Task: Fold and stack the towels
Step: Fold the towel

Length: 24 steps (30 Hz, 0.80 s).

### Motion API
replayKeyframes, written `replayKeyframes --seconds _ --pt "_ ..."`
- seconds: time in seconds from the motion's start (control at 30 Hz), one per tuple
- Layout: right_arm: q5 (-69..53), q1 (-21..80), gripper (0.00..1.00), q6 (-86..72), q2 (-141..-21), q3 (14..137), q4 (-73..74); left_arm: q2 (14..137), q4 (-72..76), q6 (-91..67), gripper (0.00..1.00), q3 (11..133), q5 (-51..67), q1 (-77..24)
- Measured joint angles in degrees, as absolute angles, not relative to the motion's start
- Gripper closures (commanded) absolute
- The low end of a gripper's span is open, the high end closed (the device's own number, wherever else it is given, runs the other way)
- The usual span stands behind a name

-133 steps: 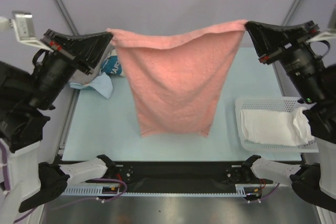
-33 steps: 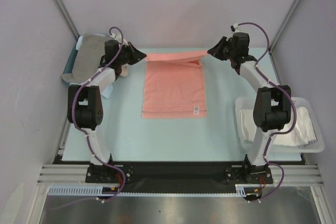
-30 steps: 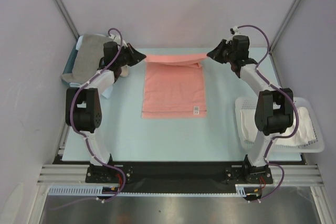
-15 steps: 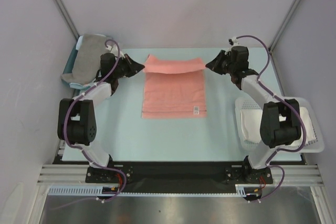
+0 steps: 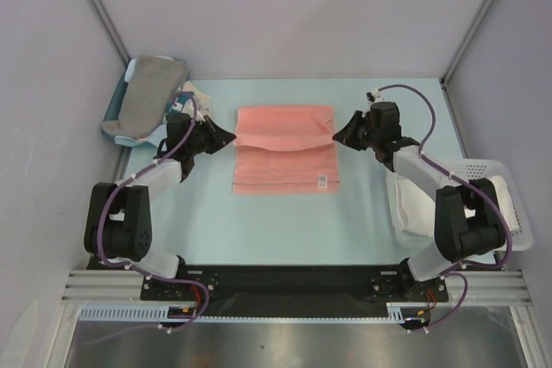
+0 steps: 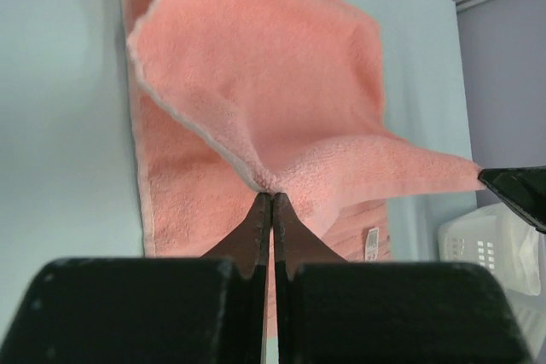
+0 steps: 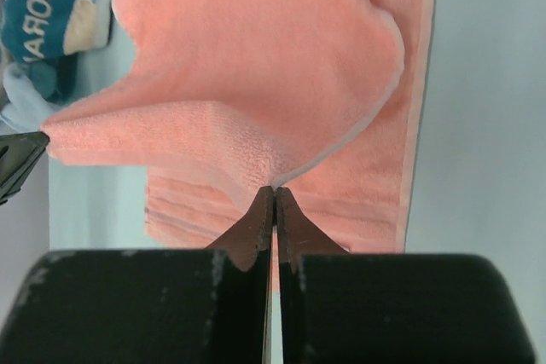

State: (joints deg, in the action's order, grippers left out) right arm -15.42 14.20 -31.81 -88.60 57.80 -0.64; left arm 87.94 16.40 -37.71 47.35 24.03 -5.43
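Left end effector (image 5: 226,136), right end effector (image 5: 339,137): both pinched shut on salmon-pink towel (image 5: 285,164).
Grips sat at its 9 and 3 o'clock edges.

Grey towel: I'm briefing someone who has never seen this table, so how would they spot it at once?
Start at the table's far left corner, against the wall. The grey towel lies there in a long heap. It is the only grey cloth: the salmon-pink towel lies mid-table and the white towel sits in the basket.

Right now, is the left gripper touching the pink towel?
Touching. The left wrist view shows the left gripper shut, its fingertips pinching a fold of the pink towel.
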Motion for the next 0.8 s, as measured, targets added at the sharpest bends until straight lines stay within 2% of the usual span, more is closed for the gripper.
replayKeyframes --seconds 0.33,0.8 --pt "-14.0 14.7 1.00 -32.5 -88.3 53.1 1.8 87.4 13.6 -37.7 0.97 40.8 21.7 -8.8" --pt "-12.3 14.5 1.00 -32.2 -84.2 52.9 6.7 82.4 3.5 -36.9 0.95 41.3 16.0 -8.9"
